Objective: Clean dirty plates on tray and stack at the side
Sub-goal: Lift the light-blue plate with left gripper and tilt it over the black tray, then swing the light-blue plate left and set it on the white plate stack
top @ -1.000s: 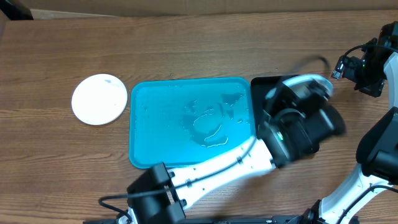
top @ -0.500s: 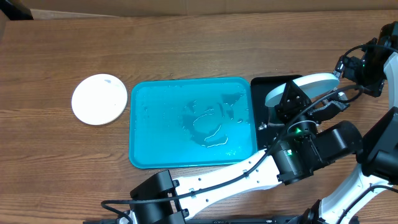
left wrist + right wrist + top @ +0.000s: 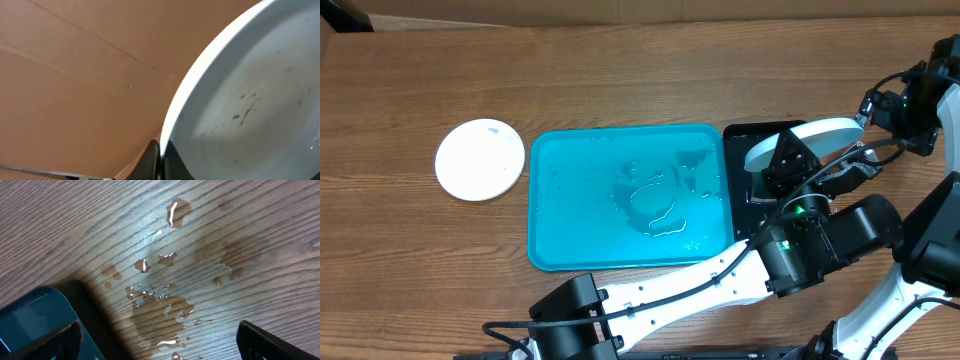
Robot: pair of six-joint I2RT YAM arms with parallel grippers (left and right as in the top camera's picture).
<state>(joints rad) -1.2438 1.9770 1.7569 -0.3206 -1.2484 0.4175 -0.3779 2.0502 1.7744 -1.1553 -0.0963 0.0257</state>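
You were, by my reading, somewhere past the midpoint. The turquoise tray [image 3: 560, 240] lay in the middle of the tabletop [image 3: 620, 70] with no plate on it, only pooled water [image 3: 655, 205] across its right half. The white plate [image 3: 480, 160] sat alone on the tabletop just left of the tray and looked clean from above, so I took it as the start of the stack. What was left, as far as you could see, was the light blue plate [image 3: 820, 135]. Your left claw [image 3: 159, 152] was pressed together on its rim and held it tilted at the far right, above the black tray [image 3: 745, 135] that lay against the turquoise tray's right edge. In the left wrist view that plate was pale and glossy, with a thick white rim and a few faint dark specks and a grey haze in its well, so it probably wanted more cleaning before stacking. No third plate showed in any view, so I could not tell you where it stood. Your right claw [image 3: 160, 330] was spread wide and empty over wet tabletop with small puddles [image 3: 160, 312], just right of the plate.
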